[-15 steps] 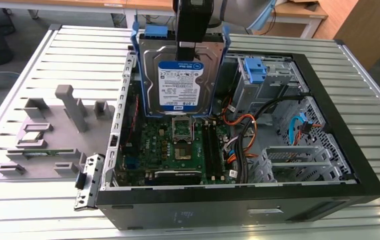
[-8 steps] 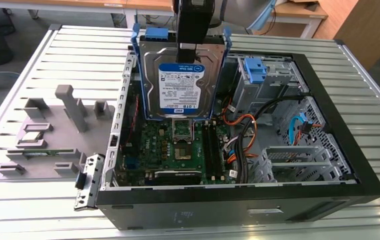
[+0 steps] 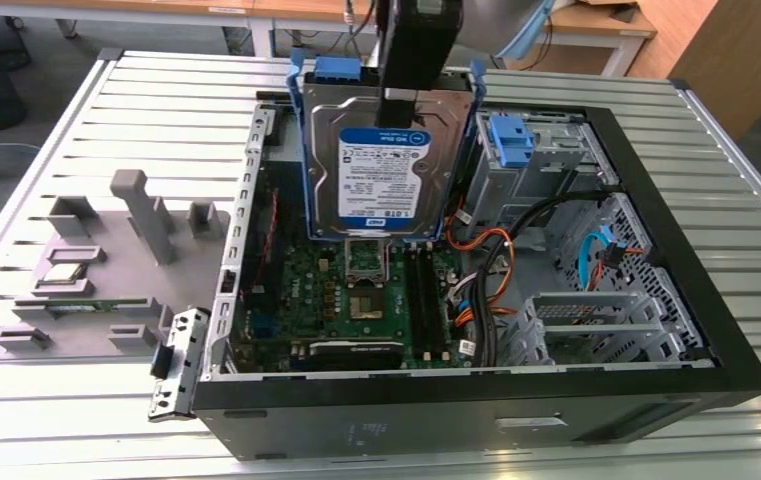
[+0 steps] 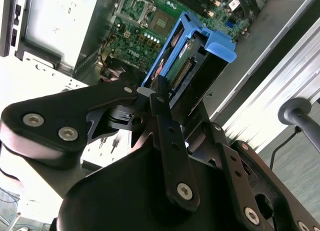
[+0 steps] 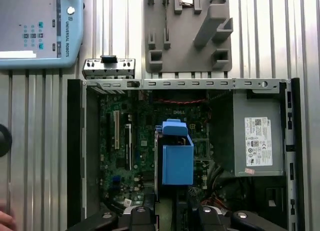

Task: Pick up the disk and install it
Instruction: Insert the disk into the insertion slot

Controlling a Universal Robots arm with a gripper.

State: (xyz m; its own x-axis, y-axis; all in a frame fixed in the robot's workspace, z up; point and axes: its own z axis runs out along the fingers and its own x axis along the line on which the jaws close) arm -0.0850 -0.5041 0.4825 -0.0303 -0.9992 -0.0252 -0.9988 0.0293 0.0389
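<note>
The disk [image 3: 387,185] is a silver hard drive with a white-and-blue label and blue side rails. It hangs upright above the motherboard [image 3: 367,295] of the open computer case [image 3: 487,410]. My gripper [image 3: 398,108] comes down from above and is shut on the disk's upper edge. In the second wrist view the black fingers [image 4: 161,98] clamp the disk [image 4: 197,66] by its connector end. In the first wrist view the disk [image 5: 177,163] shows end-on as a blue block over the board, with my gripper [image 5: 172,213] just behind it.
A bare blue bracket [image 3: 514,140] sits in the drive bay at the case's far right corner. Orange and black cables [image 3: 487,260] run beside it. A grey box with a white sticker [image 5: 257,141] fills one end of the case. A grey parts fixture [image 3: 113,260] and a control pendant [image 5: 35,31] lie outside.
</note>
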